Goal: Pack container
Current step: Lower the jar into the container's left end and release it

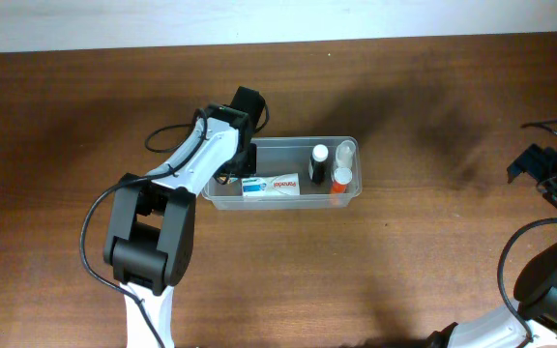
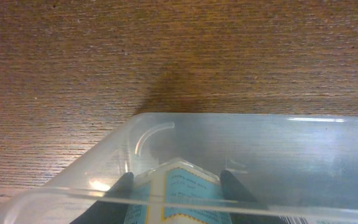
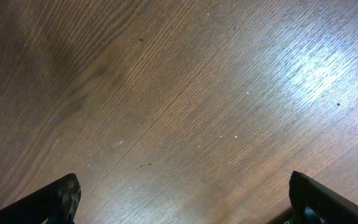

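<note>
The container (image 1: pixel 288 147) is a clear rectangular tub in the middle of the table. A white and blue box (image 1: pixel 271 186) lies along its front wall. A white-capped black bottle (image 1: pixel 319 162), a clear bottle (image 1: pixel 346 153) and an orange-capped bottle (image 1: pixel 340 182) stand at its right end. My left gripper (image 1: pixel 236 174) reaches into the tub's left end. In the left wrist view, my left gripper (image 2: pixel 176 185) is shut on another, teal and cream box (image 2: pixel 180 194), seen through the container's wall (image 2: pixel 260 143). My right gripper (image 3: pixel 184 186) hangs open over bare wood, far to the right (image 1: pixel 535 164).
The brown wooden table (image 1: pixel 424 261) stretches round the tub on all sides. A black cable (image 1: pixel 162 135) loops beside my left arm, behind the tub's left end. A pale wall edge (image 1: pixel 259 19) runs along the back.
</note>
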